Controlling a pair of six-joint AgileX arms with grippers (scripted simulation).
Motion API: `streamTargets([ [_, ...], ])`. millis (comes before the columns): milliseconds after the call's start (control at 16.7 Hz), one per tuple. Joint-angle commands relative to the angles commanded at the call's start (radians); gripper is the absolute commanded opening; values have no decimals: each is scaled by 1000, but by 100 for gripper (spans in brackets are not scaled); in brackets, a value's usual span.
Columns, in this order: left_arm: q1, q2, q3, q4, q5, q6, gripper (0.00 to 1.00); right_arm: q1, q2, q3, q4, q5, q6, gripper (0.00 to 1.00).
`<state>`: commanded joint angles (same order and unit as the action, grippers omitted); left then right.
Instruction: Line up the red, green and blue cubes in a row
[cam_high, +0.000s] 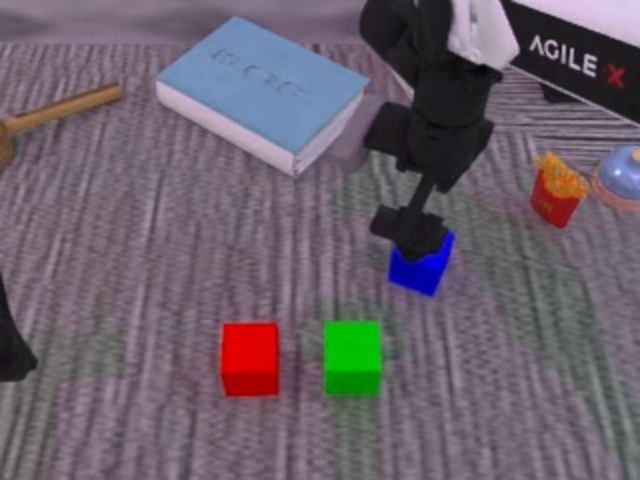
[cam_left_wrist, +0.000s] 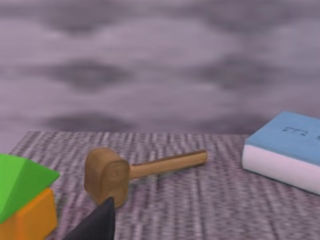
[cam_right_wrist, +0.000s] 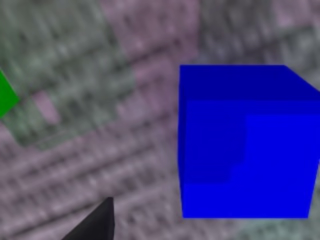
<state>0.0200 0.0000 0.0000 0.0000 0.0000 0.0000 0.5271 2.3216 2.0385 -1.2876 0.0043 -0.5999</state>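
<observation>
Grey woven tabletop (cam_high: 120, 250), "AGILE X" plate (cam_high: 577, 58) beside right claw (cam_high: 412, 232).

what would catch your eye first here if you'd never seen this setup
The right tool sits right over the blue cube near the table's middle. In front of it, the red cube and green cube lie side by side, apart. A pale blue book lies at the back.

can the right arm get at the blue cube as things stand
Probably yes: the right hand is already right over the blue cube, and nothing stands between them; the green cube sits apart.
</observation>
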Motion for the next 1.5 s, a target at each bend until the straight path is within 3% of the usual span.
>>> streamTargets([
  [240, 0, 0, 0, 0, 0, 0, 100, -2, 7, -39, 43, 0, -1, 100],
  [600, 0, 0, 0, 0, 0, 0, 100, 1, 60, -195, 260, 1, 2, 100],
  [900, 0, 0, 0, 0, 0, 0, 100, 1, 66, -207, 273, 1, 2, 100],
  [1500, 0, 0, 0, 0, 0, 0, 100, 1, 66, -207, 273, 1, 2, 25],
])
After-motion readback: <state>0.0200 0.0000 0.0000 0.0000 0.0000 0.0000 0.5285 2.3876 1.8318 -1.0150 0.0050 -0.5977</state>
